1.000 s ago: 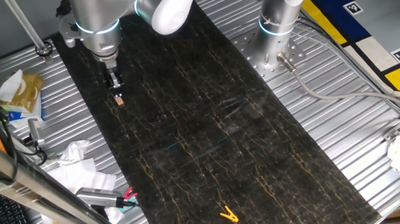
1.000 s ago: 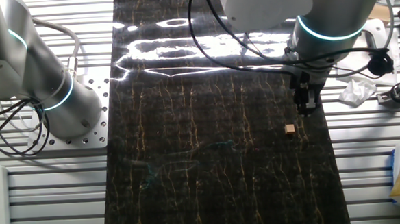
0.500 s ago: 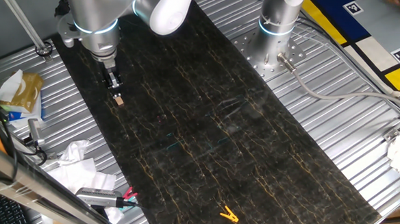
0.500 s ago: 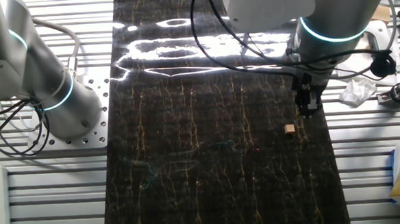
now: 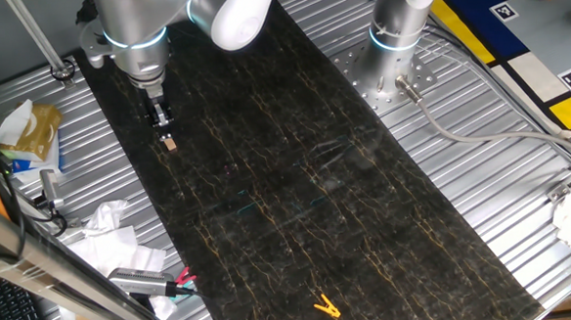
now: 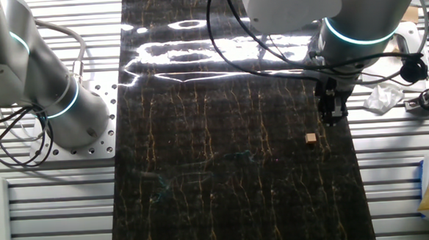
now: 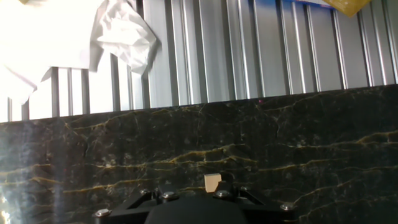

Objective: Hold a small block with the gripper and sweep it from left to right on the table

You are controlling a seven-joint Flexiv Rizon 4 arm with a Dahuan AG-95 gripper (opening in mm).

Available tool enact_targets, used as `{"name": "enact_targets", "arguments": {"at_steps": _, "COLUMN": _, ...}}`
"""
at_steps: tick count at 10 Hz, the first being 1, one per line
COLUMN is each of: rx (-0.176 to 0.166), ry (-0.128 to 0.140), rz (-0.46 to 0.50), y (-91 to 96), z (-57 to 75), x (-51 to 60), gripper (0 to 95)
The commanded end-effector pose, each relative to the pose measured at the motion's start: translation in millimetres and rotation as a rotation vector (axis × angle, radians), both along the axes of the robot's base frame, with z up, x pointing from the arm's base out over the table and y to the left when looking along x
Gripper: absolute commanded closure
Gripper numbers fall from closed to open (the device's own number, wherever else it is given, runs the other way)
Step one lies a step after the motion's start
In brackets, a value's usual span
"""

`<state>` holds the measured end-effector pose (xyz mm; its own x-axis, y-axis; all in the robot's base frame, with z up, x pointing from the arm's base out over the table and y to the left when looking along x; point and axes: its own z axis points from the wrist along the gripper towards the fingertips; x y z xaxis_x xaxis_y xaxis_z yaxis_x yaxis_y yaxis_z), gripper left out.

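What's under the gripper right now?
The small block lies on the table just below the gripper, apart from it. The fingertips themselves are hidden in the hand view.

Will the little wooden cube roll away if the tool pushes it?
Probably not: the small block has flat faces, so it should slide rather than roll. It looks tiny and light beside the tool, and the glossy table may let it skid or twist easily.

The bench [image 5: 296, 179] is near-black with thin gold-orange veins. On it lies a tan, wood-coloured small block [image 6: 311, 138], below the black hand [image 6: 333, 118]. The arm [image 5: 132, 31] is silver-grey with a glowing blue ring. A yellow clip [image 5: 325, 306] lies on the bench's near end.
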<state>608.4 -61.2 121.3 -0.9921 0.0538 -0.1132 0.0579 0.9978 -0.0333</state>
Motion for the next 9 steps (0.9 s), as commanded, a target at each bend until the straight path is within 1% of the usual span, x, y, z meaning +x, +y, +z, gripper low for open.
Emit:
{"name": "enact_targets", "arguments": {"at_steps": 1, "rx": 0.001, "ry": -0.001, "rz": 0.001, "y": 0.4, "z": 0.2, "x": 0.4, "gripper": 57.0}}
{"name": "enact_targets", "arguments": {"at_steps": 5, "rx": 0.000, "ry": -0.001, "rz": -0.003, "y": 0.5, "z": -0.3, "x": 1.7, "gripper": 57.0}}
{"name": "enact_targets", "arguments": {"at_steps": 9, "rx": -0.005, "ry": 0.001, "rz": 0.007, "y": -5.5, "z": -3.9, "x": 1.9, "gripper": 57.0}}
